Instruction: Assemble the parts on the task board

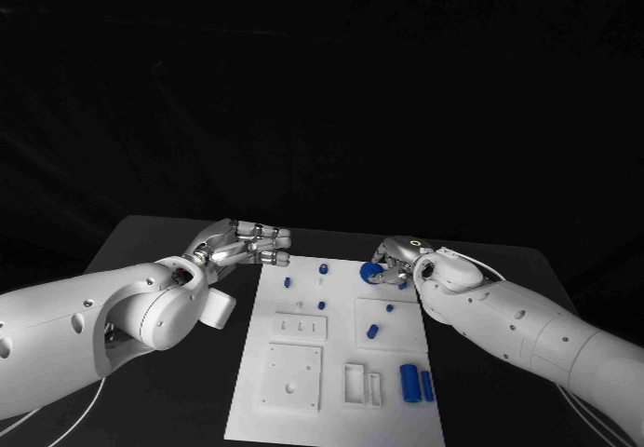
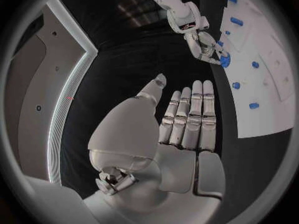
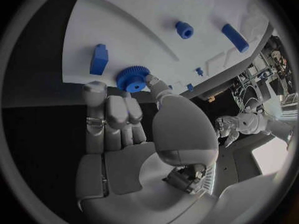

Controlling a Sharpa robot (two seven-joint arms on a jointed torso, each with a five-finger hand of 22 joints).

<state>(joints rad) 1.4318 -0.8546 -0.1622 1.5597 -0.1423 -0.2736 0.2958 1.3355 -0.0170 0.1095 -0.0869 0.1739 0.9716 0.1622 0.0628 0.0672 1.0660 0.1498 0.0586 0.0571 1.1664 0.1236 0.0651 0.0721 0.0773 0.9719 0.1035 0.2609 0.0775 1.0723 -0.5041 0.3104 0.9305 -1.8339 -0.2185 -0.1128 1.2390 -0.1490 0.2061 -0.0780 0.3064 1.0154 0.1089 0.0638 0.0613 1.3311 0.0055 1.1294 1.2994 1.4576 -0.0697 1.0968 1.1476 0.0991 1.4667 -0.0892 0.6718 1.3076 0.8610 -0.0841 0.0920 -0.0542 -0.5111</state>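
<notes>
The white task board (image 1: 336, 410) lies in the middle of the black table. At its far right corner my right hand (image 1: 403, 262) pinches a blue gear (image 1: 372, 271) between thumb and fingers, just over the board's edge. The right wrist view shows the gear (image 3: 132, 78) at the fingertips, with a blue block (image 3: 99, 58) and a short blue peg (image 3: 184, 29) on the board beyond it. My left hand (image 1: 249, 244) hovers off the board's far left corner and holds nothing. In the left wrist view its fingers (image 2: 190, 117) lie straight side by side with the thumb apart.
Several small blue pegs (image 1: 322, 304) stand or lie on the board's far half. Two longer blue cylinders (image 1: 418, 384) lie near its right edge. White raised blocks (image 1: 293, 375) with holes and slots sit on the near half. Bare black table flanks the board.
</notes>
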